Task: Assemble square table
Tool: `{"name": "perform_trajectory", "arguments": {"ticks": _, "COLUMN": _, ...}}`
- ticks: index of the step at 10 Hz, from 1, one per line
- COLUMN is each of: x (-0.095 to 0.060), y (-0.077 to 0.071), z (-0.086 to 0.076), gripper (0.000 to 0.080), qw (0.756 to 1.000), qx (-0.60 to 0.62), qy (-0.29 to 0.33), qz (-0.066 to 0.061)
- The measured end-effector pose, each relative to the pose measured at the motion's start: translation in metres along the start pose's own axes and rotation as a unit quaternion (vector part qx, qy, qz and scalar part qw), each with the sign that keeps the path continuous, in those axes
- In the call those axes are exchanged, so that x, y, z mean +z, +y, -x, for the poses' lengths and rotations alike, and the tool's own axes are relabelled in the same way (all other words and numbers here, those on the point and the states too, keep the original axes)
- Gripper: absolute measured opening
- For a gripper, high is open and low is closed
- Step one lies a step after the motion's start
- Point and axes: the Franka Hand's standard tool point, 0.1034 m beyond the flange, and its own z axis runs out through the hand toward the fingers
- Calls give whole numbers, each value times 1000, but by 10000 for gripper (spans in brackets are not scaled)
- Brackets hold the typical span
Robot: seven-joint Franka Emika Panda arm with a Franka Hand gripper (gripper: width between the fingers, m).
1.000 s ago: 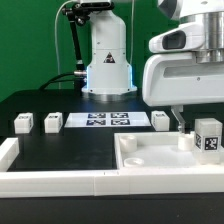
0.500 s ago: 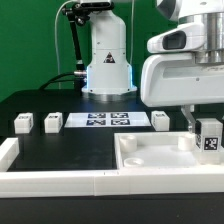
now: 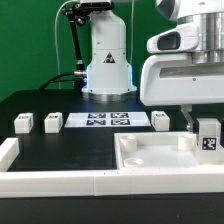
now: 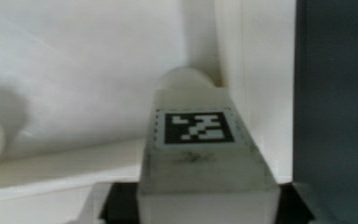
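1. Slab - likely light, stiff plastic; lies rim-up at the table's 4 o'clock. Its rim looks easiest to grip.
2. Leg - rigid, probably slick; held at the slab's 3 o'clock.
3. Fingers clamp the leg's flat sides.

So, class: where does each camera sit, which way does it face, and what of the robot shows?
Exterior view: low at the table's near edge, facing across the black table to the robot's base; the arm's white wrist housing fills the exterior view's right.
Wrist view: on the wrist, looking along the gripper at the slab; only its finger pads show.
Both show the tagged leg in the gripper and the slab.
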Motion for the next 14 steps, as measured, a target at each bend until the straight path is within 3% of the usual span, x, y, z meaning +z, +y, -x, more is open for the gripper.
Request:
{"name": "perform_trajectory", "arguments": {"ticks": 2, "x": 0, "y": 2, "z": 0, "gripper": 290, "qw": 994, "qx": 106, "qy": 0, "qz": 0}}
{"name": "perform_trajectory", "arguments": {"ticks": 6, "x": 0, "y": 4, "z": 0, "gripper": 291, "qw": 960, "qx": 281, "qy": 1, "qz": 3}}
{"name": "perform_trajectory", "arguments": {"ticks": 9, "x": 0, "y": 4, "z": 2, "gripper": 291, "qw": 913, "qx": 409, "qy": -8, "qz": 6}}
{"name": "perform_trajectory", "arguments": {"ticks": 14, "x": 0, "y": 3, "z": 4, "gripper": 291, "qw": 813, "qx": 581, "qy": -14, "qz": 6}}
